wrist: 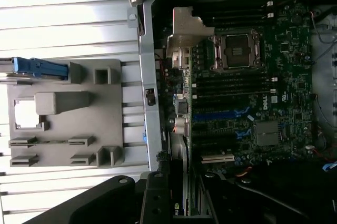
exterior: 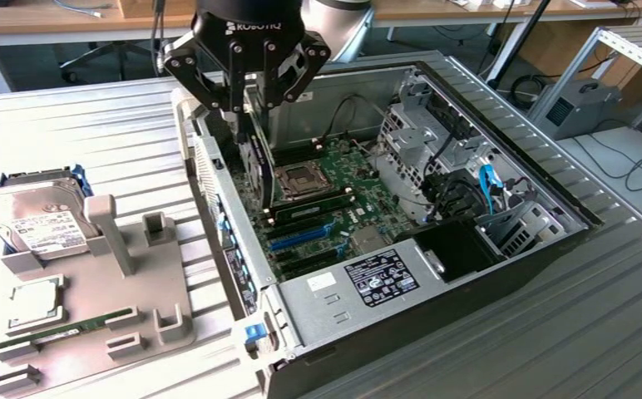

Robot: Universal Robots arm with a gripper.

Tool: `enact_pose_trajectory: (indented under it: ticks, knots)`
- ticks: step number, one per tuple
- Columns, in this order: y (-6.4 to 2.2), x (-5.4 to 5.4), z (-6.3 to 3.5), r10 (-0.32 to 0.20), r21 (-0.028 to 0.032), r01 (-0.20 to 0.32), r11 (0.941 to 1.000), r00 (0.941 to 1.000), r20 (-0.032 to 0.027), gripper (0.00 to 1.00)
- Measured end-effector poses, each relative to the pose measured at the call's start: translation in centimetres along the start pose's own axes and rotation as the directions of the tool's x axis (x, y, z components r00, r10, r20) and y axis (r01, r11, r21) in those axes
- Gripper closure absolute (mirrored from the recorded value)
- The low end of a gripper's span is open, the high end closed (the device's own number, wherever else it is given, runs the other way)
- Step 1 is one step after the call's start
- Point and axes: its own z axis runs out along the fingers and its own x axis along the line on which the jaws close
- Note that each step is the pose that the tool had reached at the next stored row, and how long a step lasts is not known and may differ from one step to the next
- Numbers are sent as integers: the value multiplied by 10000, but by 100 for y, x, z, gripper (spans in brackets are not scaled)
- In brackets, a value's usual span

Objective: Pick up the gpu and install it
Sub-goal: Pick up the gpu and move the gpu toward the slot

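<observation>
My gripper (exterior: pixel 245 123) hangs over the open computer case (exterior: pixel 410 287), shut on the top edge of the gpu (exterior: pixel 261 170). The gpu is a thin dark card that hangs upright and edge-on, just inside the case wall on the exterior view's left, above the motherboard (exterior: pixel 349 187). Its lower edge is close to the CPU socket (exterior: pixel 298 179), and the blue expansion slots (exterior: pixel 298 238) lie nearer the camera. In the wrist view the gpu's silver bracket (wrist: pixel 184 37) stands over the board beside the case's rear wall, and the card runs back to my gripper (wrist: pixel 176 205). The blue slots (wrist: pixel 218 114) lie beside it.
A grey parts holder (exterior: pixel 132 307) sits on the slatted metal table at the exterior view's left. It carries a silver hard drive (exterior: pixel 32 218), a CPU chip (exterior: pixel 32 303) and a RAM stick (exterior: pixel 66 328). Cables and drive cages (exterior: pixel 466 179) crowd the case's right side.
</observation>
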Motion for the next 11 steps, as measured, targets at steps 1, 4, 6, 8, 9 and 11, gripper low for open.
enact_pose_trajectory:
  ticks: [1,4,6,8,9,11]
  knots:
    - [1,-6,0,0,0,0,10000,10000,0,74]
    - [3,-41,1,0,0,0,10000,10000,0,74]
    - [5,-58,2,1,-1,-1,10000,10000,1,74]
    - [6,-73,2,0,1,0,10000,10000,0,74]
    - [6,-80,3,0,0,0,10000,10000,0,74]
    - [7,-94,3,0,0,0,10000,10000,0,74]
